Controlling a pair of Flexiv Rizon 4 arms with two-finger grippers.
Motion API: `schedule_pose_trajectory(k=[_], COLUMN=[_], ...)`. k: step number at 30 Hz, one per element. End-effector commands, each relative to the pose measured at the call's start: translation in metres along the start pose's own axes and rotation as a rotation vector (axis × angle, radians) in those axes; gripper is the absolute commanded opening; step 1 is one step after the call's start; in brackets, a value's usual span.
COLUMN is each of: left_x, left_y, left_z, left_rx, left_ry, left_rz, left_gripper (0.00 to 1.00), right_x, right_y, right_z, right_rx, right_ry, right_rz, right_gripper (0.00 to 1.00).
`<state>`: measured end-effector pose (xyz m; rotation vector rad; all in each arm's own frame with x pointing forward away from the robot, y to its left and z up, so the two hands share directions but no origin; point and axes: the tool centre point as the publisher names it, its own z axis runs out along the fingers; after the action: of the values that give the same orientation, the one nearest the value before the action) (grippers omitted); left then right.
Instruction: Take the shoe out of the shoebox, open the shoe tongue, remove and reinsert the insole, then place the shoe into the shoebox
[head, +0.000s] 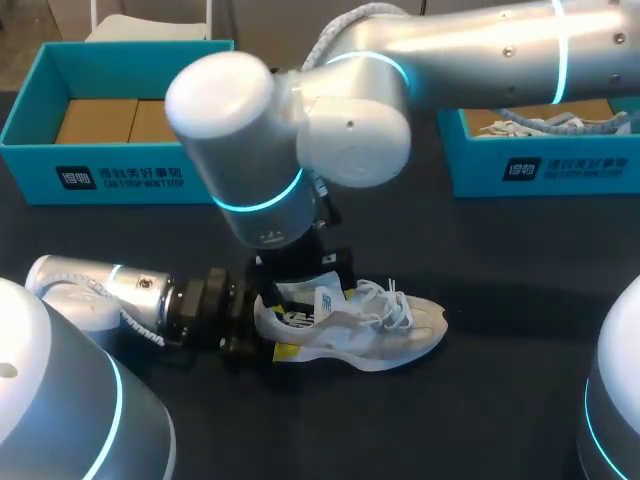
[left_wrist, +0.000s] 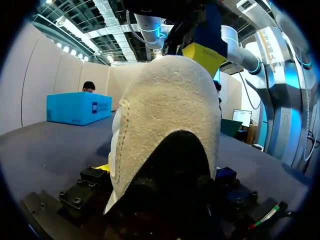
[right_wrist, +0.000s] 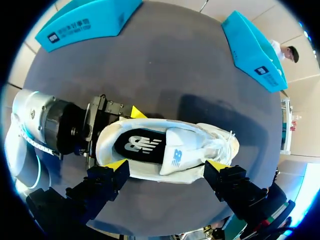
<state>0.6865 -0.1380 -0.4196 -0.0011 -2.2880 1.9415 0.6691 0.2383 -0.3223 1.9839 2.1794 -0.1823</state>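
Visible in the head view, right hand (right_wrist: 167, 165) gapes wide over shoe (right_wrist: 170, 150); left hand (head: 265, 325) clamps heel (left_wrist: 165, 110).

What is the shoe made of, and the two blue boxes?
The shoe looks like soft cloth. Its heel is fuzzy and cream with stitched seams, so it is probably suede. The left blue box and right blue box look like cardboard, with flat, matte walls. The left one is plain brown inside.

Dark grey table (head: 500, 290), two brown cardboard blocks (head: 100, 120) side by side
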Motion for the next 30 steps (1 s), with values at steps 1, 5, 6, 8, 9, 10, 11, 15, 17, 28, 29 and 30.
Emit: schedule_pose_trajectory(k=[1,5,6,8,9,10,11,15,17,28,29,30], left_x=[0.001,0.001,0.001,0.001,0.001,0.001,0.001,0.001,0.001,0.001,0.001,0.001], left_y=[0.0,0.0,0.0,0.0,0.0,0.0,0.0,0.0,0.0,0.0,0.0,0.0], left_z=[0.0,0.0,0.0,0.0,0.0,0.0,0.0,0.0,0.0,0.0,0.0,0.0], left_rx=[0.002,0.002,0.002,0.002,0.002,0.002,0.002,0.002,0.002,0.002,0.002,0.002], left_ry=[-0.004,-0.004,-0.004,-0.004,-0.004,-0.004,-0.004,-0.004,-0.004,-0.004,-0.004,-0.004], left_rz=[0.001,0.001,0.001,0.001,0.001,0.001,0.001,0.001,0.001,0.001,0.001,0.001], left_gripper=[0.0,0.0,0.0,0.0,0.0,0.0,0.0,0.0,0.0,0.0,0.0,0.0], right_x=[0.012,0.008,0.006,0.002,-0.001,-0.003,-0.005,-0.012,-0.016,-0.031,-0.031,-0.032], right_y=[-0.007,-0.006,-0.006,-0.006,-0.005,-0.004,-0.004,-0.004,-0.003,0.0,-0.001,-0.001], right_z=[0.006,0.007,0.008,0.008,0.009,0.01,0.011,0.014,0.017,0.036,0.037,0.037], right_rx=[-0.019,-0.027,-0.029,-0.033,-0.033,-0.033,-0.033,-0.035,-0.035,-0.036,-0.043,-0.044], right_ry=[-0.182,-0.19,-0.189,-0.192,-0.192,-0.193,-0.187,-0.182,-0.175,-0.178,-0.184,-0.192], right_rz=[0.518,0.542,0.546,0.557,0.562,0.569,0.571,0.593,0.598,0.656,0.663,0.67], right_gripper=[1.0,1.0,1.0,1.0,1.0,1.0,1.0,1.0,1.0,1.0,1.0,1.0])
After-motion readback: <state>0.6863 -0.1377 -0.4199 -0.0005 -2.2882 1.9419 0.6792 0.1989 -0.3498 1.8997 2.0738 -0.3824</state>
